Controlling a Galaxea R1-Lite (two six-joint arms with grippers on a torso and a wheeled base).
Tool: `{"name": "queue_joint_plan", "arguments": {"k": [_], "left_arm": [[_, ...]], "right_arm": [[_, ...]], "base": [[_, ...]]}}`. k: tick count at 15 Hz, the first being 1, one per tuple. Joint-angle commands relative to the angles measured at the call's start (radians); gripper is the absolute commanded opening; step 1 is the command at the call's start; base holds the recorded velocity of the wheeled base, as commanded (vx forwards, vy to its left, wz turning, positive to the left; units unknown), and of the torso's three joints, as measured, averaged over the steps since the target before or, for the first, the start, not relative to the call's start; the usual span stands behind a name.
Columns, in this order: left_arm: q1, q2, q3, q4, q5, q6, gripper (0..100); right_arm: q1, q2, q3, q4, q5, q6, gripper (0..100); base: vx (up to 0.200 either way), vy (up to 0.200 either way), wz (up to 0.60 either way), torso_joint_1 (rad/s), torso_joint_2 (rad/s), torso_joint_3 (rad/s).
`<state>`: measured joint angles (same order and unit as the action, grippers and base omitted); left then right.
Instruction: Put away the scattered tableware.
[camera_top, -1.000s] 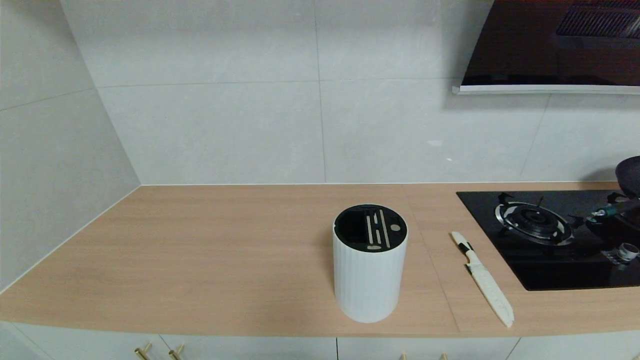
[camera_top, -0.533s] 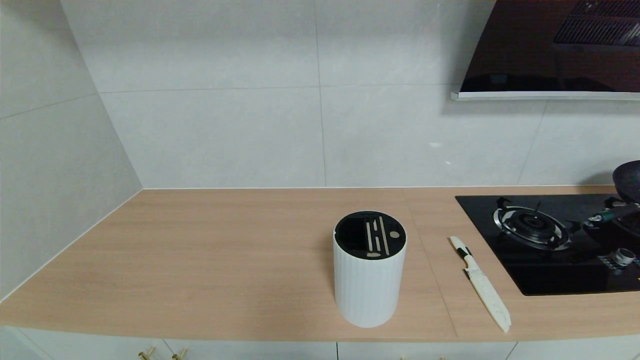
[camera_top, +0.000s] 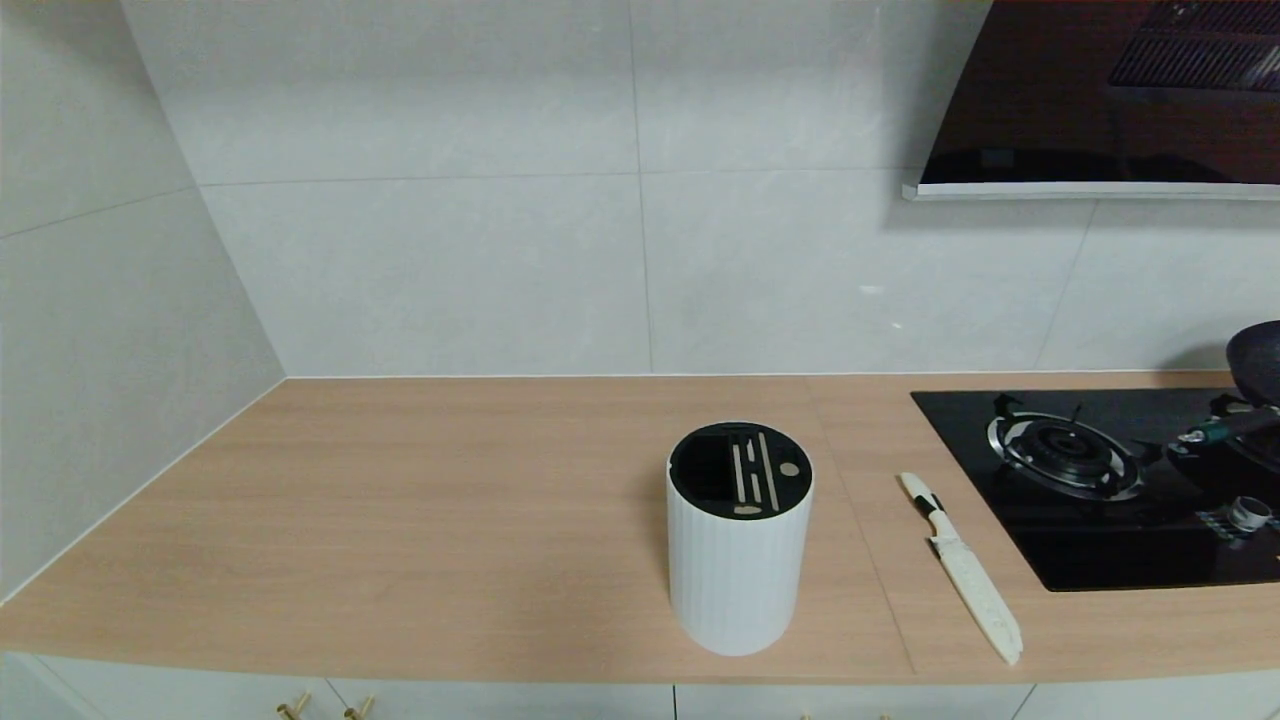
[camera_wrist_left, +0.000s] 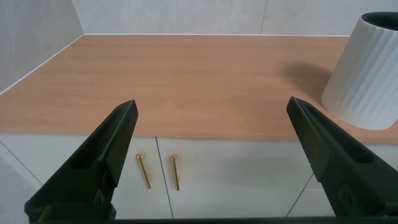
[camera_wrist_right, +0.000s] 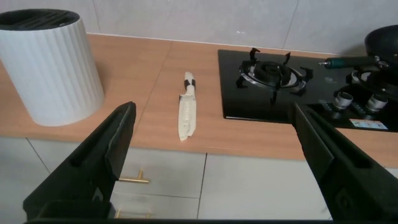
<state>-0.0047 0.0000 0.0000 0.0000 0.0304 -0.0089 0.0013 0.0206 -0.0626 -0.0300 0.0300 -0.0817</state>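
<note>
Your right gripper (camera_wrist_right: 214, 171) hangs with its jaws spread wide and empty, off the front edge of the surface (camera_top: 450, 500); your left gripper (camera_wrist_left: 214, 165) is likewise wide and empty. The knife (camera_top: 962, 582) lies flat between the white slotted holder (camera_top: 740, 560) and the hob (camera_top: 1100, 520), touching neither, handle toward the wall, tip near the front edge. The right arm looks better placed: come down over the handle by the dark band, jaws across it, never on the blade. It lies flush, so close low and firmly. Then turn the blade down for a slot in the holder's top.
</note>
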Motion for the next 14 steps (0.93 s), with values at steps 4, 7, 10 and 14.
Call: {"name": "queue_joint_plan", "arguments": {"k": [4, 7, 10, 14], "left_arm": [[0.000, 0.000, 0.000, 0.000, 0.000, 0.000, 100], [0.000, 0.000, 0.000, 0.000, 0.000, 0.000, 100], [0.000, 0.000, 0.000, 0.000, 0.000, 0.000, 100], [0.000, 0.000, 0.000, 0.000, 0.000, 0.000, 100]], "right_arm": [[0.131, 0.489, -0.249, -0.002, 0.024, 0.005, 100], [0.143, 0.811, -0.385, 0.005, 0.022, 0.007, 100], [0.141, 1.142, -0.479, -0.007, 0.024, 0.007, 100], [0.137, 1.587, -0.559, -0.219, 0.025, 0.010, 100]], "base": [[0.000, 0.000, 0.00, 0.000, 0.00, 0.000], [0.000, 0.000, 0.00, 0.000, 0.00, 0.000], [0.000, 0.000, 0.00, 0.000, 0.00, 0.000], [0.000, 0.000, 0.00, 0.000, 0.00, 0.000]]}}
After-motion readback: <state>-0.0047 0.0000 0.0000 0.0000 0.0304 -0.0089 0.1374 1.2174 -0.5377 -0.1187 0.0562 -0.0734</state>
